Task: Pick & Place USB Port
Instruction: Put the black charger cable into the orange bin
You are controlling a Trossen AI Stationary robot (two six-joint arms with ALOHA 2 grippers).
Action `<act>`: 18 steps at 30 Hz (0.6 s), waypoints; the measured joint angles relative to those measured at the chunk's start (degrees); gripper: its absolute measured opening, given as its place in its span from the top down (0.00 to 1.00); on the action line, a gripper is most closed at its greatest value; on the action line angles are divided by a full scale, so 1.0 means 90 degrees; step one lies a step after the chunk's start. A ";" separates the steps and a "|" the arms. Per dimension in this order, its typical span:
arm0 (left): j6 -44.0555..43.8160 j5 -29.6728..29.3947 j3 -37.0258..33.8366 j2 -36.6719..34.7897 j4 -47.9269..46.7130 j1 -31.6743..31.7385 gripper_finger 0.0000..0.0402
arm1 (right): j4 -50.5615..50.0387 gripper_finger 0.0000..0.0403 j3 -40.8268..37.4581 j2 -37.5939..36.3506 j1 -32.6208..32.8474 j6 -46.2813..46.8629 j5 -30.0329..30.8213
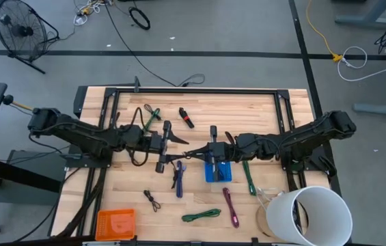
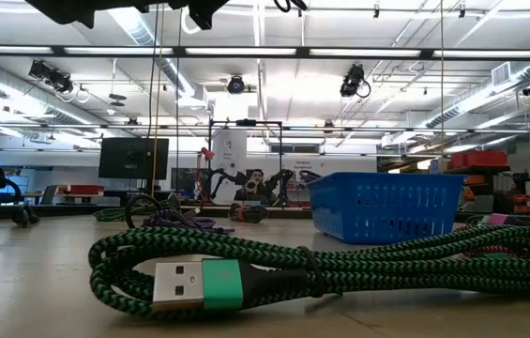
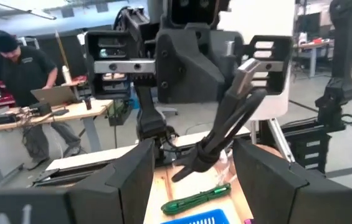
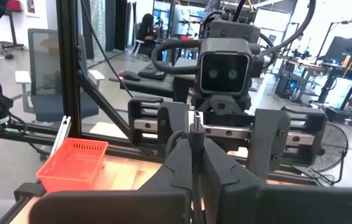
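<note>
A black USB cable (image 3: 219,134), bundled, with a silver plug (image 3: 250,67) at one end, hangs in the air over the table's middle between my two grippers. My right gripper (image 4: 194,146) reaches in level from the right (image 1: 206,147) and is shut on it. My left gripper (image 3: 191,152) faces it from the left (image 1: 177,142) and is open. Its fingers (image 3: 132,180) stand wide on either side of the bundle without touching. A blue basket (image 1: 218,171) sits on the table just below and near of the grippers. My right gripper pinches the black cable between its two fingers (image 4: 176,162), coming level from the table's right side. A thin end of the cable (image 4: 195,127) sticks up above the fingers. The bundle is lifted clear of the table, its loops trailing down toward my left gripper (image 3: 194,158).
Loose cables lie around: green ones (image 1: 201,216) (image 1: 249,179) (image 2: 246,272), a purple one (image 1: 230,206), a blue one (image 1: 178,181), a small black one (image 1: 152,199). An orange basket (image 1: 115,222) sits near left, a white bucket (image 1: 312,215) near right. A person works at a desk beyond the table (image 3: 26,68).
</note>
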 joint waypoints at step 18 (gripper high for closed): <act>-0.0217 0.0090 -0.0002 0.1045 0.1660 -0.0049 0.45 | 0.0019 0.98 0.0000 0.0000 -0.0015 0.0019 -0.0014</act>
